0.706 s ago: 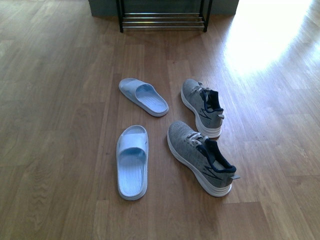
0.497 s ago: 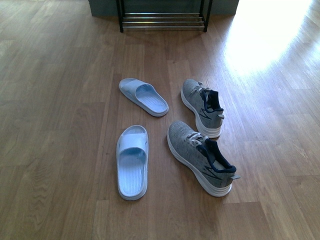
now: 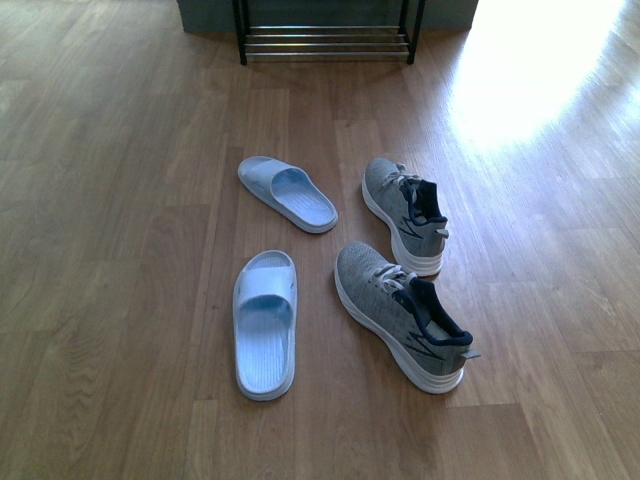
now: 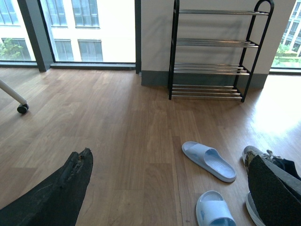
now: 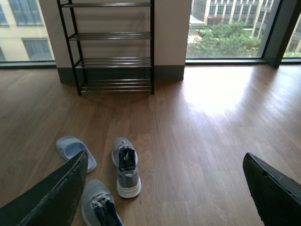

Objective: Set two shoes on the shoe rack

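Four shoes on floor [image 3: 120,250]: sneakers [image 3: 400,315] and near slide [image 3: 265,322], long axes roughly toward rack [image 3: 325,40], toes leading; far slide [image 3: 288,193] diagonal, toe far-left; left tool [image 4: 170,157] and right tool [image 5: 165,157] spread.

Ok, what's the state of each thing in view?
Left gripper: open, empty.
Right gripper: open, empty.
Shoe rack: upright, empty.
Far blue slide: on floor, sole down.
Near blue slide: on floor, sole down.
Far grey sneaker: on floor, upright.
Near grey sneaker: on floor, upright.
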You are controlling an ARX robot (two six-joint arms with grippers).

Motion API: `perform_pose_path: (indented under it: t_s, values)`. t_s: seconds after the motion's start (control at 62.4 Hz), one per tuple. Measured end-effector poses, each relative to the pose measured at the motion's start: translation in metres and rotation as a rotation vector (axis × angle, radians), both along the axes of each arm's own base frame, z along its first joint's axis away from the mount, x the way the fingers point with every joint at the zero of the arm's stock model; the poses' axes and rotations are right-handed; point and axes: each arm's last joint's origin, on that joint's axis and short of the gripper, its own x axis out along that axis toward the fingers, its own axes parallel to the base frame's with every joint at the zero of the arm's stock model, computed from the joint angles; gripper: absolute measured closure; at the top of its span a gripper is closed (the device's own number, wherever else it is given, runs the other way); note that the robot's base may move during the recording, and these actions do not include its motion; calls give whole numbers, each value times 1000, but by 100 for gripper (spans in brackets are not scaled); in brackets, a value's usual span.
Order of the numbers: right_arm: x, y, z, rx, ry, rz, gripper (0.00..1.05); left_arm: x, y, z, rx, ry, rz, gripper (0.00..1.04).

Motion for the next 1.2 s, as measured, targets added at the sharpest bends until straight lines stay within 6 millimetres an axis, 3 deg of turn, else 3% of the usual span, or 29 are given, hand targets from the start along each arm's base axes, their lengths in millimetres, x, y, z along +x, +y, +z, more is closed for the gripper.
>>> perform_pose_path:
  t_s: [1.203]
  values:
    - [0,0,0,0,0,0,9,0,0,0,0,0,0,9]
